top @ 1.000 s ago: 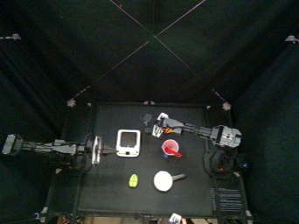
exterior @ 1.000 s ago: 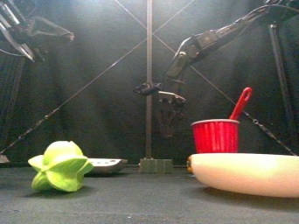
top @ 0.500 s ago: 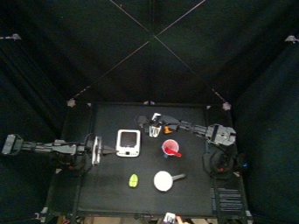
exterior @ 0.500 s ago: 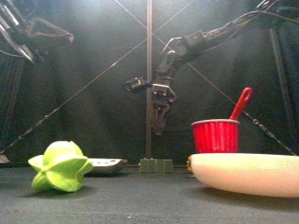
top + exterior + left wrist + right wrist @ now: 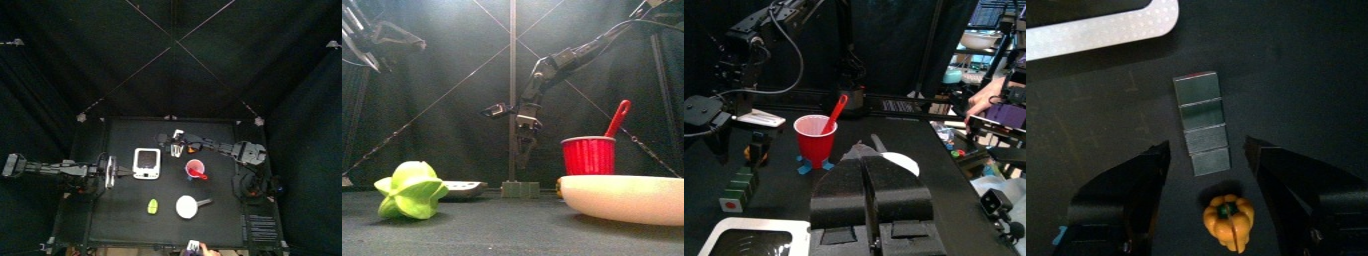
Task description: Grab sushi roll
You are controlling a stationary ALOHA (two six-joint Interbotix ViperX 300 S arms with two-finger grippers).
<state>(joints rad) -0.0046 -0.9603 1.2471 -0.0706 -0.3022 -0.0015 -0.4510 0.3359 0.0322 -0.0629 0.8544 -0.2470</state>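
Note:
The sushi roll point(image 5: 1201, 122) is a strip of several dark green blocks lying flat on the black table. It also shows in the left wrist view point(image 5: 736, 186) and side-on in the front view point(image 5: 520, 188). My right gripper point(image 5: 1207, 158) is open and hangs right above the roll, one jaw on each side of its near end, not touching it. In the front view the right gripper point(image 5: 523, 150) points straight down over the roll. My left gripper point(image 5: 871, 168) is shut and empty, resting at the table's left point(image 5: 107, 172).
An orange toy pepper point(image 5: 1227, 220) lies just beyond the roll's end. A white tray point(image 5: 147, 162) is left of the roll. A red cup point(image 5: 588, 155) with a spoon, a white bowl point(image 5: 625, 198) and a green toy point(image 5: 412, 190) stand nearer the front.
My right gripper has swung left, away from the red cup, and come down over the sushi roll. The left arm has not moved.

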